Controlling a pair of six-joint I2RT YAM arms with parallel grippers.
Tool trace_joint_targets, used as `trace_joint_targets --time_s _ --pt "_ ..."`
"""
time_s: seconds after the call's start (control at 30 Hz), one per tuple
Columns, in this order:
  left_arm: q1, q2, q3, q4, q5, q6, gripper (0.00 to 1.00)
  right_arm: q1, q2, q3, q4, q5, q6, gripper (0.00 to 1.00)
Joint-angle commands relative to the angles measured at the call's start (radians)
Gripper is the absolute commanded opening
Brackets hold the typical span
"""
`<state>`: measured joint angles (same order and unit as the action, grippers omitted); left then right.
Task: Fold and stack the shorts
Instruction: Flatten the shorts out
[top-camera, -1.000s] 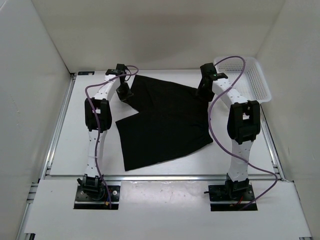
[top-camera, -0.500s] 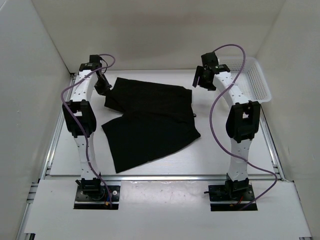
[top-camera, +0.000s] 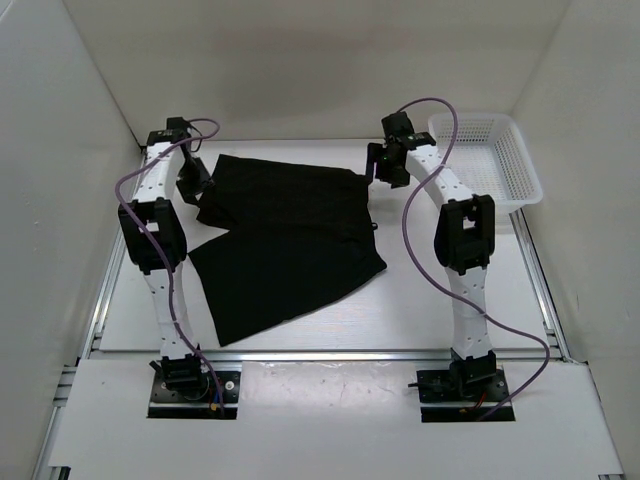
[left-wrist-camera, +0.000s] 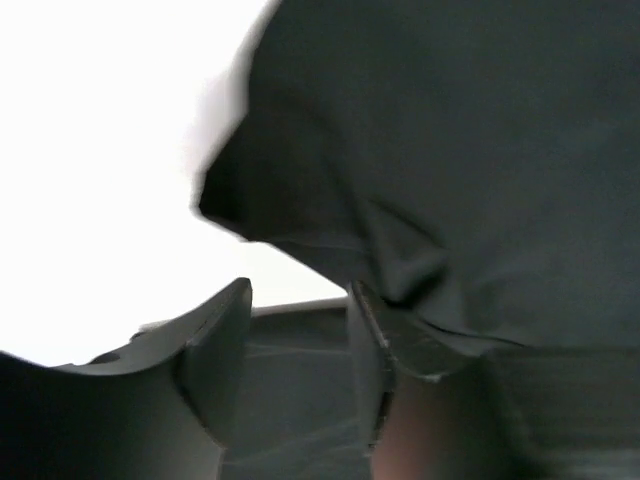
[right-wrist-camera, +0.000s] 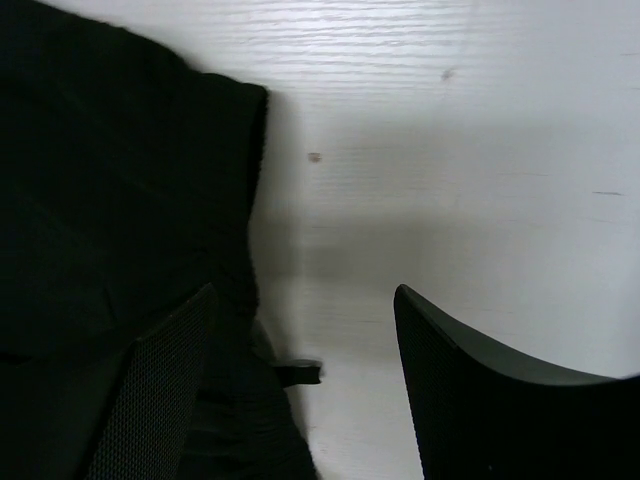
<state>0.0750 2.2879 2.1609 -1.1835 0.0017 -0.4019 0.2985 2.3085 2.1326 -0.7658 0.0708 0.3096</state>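
The black shorts (top-camera: 285, 240) lie spread flat on the white table, waistband at the right side and the legs toward the left. My left gripper (top-camera: 195, 185) hovers at their far left corner. In the left wrist view it (left-wrist-camera: 300, 290) is open, with nothing between its fingers, and the shorts (left-wrist-camera: 460, 150) bunch up against the outside of the right-hand finger (left-wrist-camera: 365, 340). My right gripper (top-camera: 383, 168) is by the far right corner. It (right-wrist-camera: 305, 292) stands wide open over bare table, and the shorts' edge (right-wrist-camera: 120, 200) lies under its left finger (right-wrist-camera: 160, 390).
A white mesh basket (top-camera: 478, 119) stands at the far right corner of the table. White walls close in the left, back and right sides. A short black cord end (right-wrist-camera: 300, 372) pokes out from the shorts' edge.
The shorts have been dragged left across the table by the left gripper, which has now opened and let go of the corner. The right gripper opened wider and swung left.
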Motion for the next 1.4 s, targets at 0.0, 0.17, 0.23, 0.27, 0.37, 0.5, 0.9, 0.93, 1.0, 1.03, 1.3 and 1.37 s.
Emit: trace_joint_targets --time_s 0.0,0.17,0.23,0.27,0.37,0.5,0.9,0.93,1.0,1.03,1.3,1.37 --pt "0.037 -0.090 -0.050 0.011 -0.020 0.003 0.52 0.014 -0.037 0.001 0.011 -0.042 -0.024 0.76" --pt "0.055 -0.065 -0.107 0.031 -0.020 0.003 0.75 0.014 0.050 0.087 0.011 -0.071 -0.014 0.77" --pt "0.055 -0.048 -0.107 0.044 -0.005 0.003 0.76 0.014 0.089 0.137 0.011 -0.081 -0.014 0.78" --pt "0.055 -0.030 -0.116 0.057 0.007 0.003 0.76 0.014 0.136 0.198 0.011 -0.082 -0.014 0.79" --pt "0.055 0.018 -0.104 0.058 0.032 0.003 0.72 0.014 0.238 0.297 0.011 -0.091 -0.035 0.81" --pt "0.055 0.048 -0.084 0.079 0.041 0.003 0.60 0.014 0.324 0.391 0.049 -0.132 -0.044 0.83" --pt "0.055 0.122 -0.044 0.099 0.124 -0.008 0.10 0.014 0.310 0.359 0.152 -0.067 0.012 0.00" --pt "0.055 0.102 -0.044 0.099 0.107 -0.008 0.10 -0.001 0.274 0.293 0.161 -0.030 0.041 0.00" --pt "0.046 0.073 -0.075 0.111 0.086 0.002 0.10 -0.012 0.230 0.216 0.204 0.032 0.120 0.00" --pt "0.046 0.043 -0.085 0.123 0.077 0.002 0.10 -0.024 0.194 0.179 0.223 0.071 0.138 0.00" --pt "0.046 -0.039 -0.162 0.124 0.086 0.072 0.10 -0.033 0.124 0.102 0.235 0.241 0.223 0.00" --pt "0.046 -0.039 -0.162 0.124 0.099 0.072 0.10 -0.042 0.140 0.150 0.235 0.210 0.208 0.00"
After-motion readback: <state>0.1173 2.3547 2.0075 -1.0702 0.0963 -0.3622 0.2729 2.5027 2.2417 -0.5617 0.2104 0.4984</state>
